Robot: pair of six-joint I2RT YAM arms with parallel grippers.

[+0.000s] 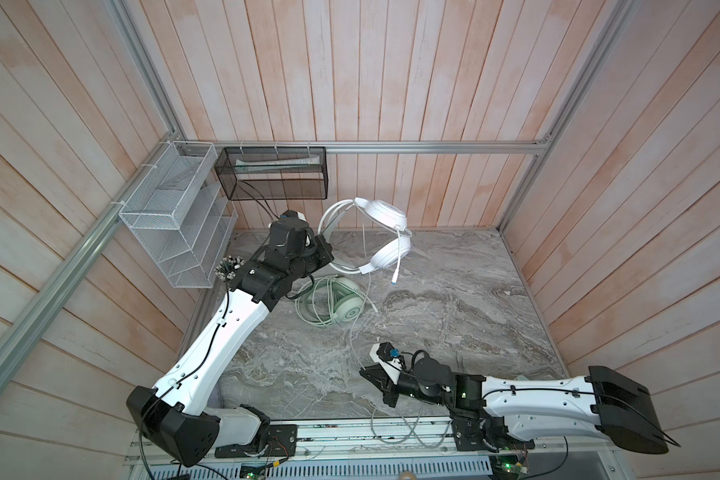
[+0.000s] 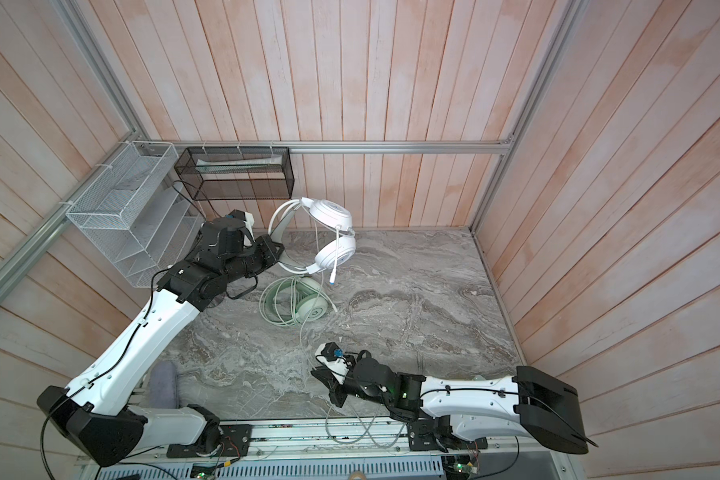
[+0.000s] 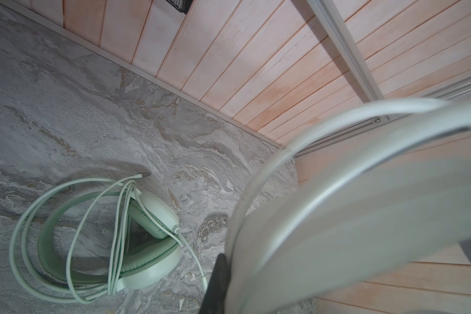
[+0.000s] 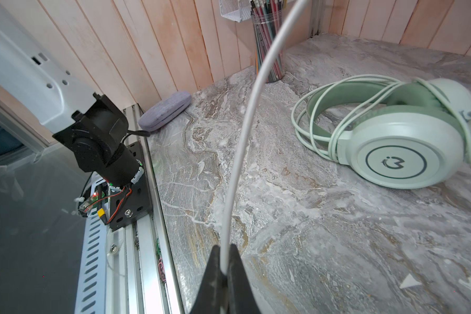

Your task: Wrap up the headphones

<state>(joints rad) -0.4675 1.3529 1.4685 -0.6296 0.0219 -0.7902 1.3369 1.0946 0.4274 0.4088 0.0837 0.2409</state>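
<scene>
The white headphones (image 1: pixel 385 216) (image 2: pixel 329 216) hang in the air near the back wall, mic boom (image 1: pixel 398 266) pointing down. My left gripper (image 1: pixel 325 249) (image 2: pixel 277 251) is shut on their headband (image 3: pixel 337 217), which fills the left wrist view beside one dark finger (image 3: pixel 218 282). Their thin white cable (image 1: pixel 352 328) (image 4: pixel 245 130) drops to my right gripper (image 1: pixel 364 372) (image 2: pixel 316 372) (image 4: pixel 225 252), shut on it low over the table's front. Cable slack (image 1: pixel 395 432) loops over the front rail. The mint green headphones (image 1: pixel 346 307) (image 2: pixel 312 309) (image 3: pixel 152 217) (image 4: pixel 392 152) lie on the marble table, cable coiled around them.
A white wire rack (image 1: pixel 171 220) and a black mesh basket (image 1: pixel 273 172) hang on the back left walls. A cup of pencils (image 1: pixel 225 268) (image 4: pixel 268 40) stands under the rack. A grey-purple case (image 4: pixel 165 110) (image 2: pixel 163 384) lies at the table's front left edge.
</scene>
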